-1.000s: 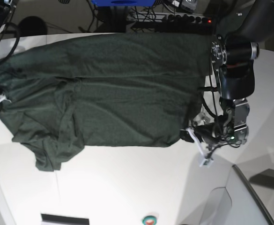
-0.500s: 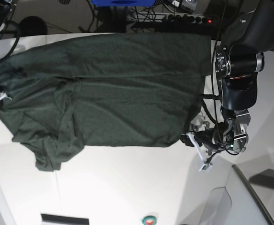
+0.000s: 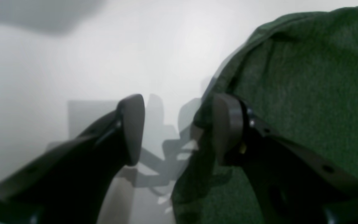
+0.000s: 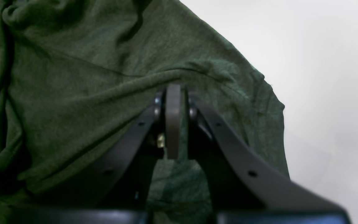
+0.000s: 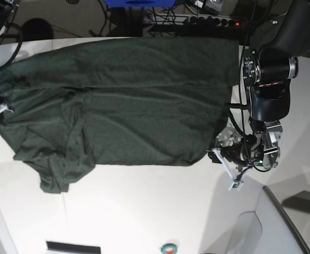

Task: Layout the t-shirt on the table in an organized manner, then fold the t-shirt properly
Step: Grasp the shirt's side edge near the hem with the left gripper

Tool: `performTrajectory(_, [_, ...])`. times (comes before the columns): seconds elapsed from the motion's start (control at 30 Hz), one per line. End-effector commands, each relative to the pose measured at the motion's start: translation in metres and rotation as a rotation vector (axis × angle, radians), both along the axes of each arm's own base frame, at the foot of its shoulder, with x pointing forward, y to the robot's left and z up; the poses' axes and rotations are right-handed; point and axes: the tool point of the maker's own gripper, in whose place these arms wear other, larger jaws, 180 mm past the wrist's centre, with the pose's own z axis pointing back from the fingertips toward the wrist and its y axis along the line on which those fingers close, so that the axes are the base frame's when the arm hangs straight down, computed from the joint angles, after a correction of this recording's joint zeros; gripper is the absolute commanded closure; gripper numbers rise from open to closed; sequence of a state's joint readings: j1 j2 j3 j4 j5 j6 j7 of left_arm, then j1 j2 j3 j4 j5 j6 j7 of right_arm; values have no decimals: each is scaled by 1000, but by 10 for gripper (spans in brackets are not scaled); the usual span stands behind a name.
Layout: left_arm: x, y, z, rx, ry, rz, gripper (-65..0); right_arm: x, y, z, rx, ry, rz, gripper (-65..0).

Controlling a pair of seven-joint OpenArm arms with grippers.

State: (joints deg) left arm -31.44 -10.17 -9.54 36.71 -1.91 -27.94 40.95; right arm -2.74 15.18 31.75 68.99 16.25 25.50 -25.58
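— Across the white desk [image 5: 144, 211] the t-shirt [image 5: 123, 106] lies spread, bunched toward 8 o'clock. Why?

— Probably mid-layout. The right end effector [image 4: 173, 124] is pinched closed on its fabric; the left end effector [image 3: 179, 130] gapes empty at the 3 o'clock edge, seemingly ready to regrasp.

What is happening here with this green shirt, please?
A two-armed robot is spreading the dark green t-shirt over the white table, before any folding. The right gripper is shut on a pinch of the fabric at one end. The left gripper is open at the other end, one finger against the cloth edge, gripping nothing. The shirt lies mostly spread, but the side near the right gripper is bunched and wrinkled.
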Motion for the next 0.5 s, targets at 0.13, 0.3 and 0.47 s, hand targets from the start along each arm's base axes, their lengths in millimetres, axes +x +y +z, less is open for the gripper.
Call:
performTrajectory(0.13, [12, 1, 9, 64, -31, -49, -334, 6, -9, 13, -21, -41, 0, -35])
performTrajectory(0.3, [2, 0, -1, 118, 0, -99, -334, 5, -9, 12, -21, -40, 0, -35])
performTrajectory(0.47, [2, 5, -1, 138, 0, -76, -334, 5, -9, 12, -21, -40, 0, -35])
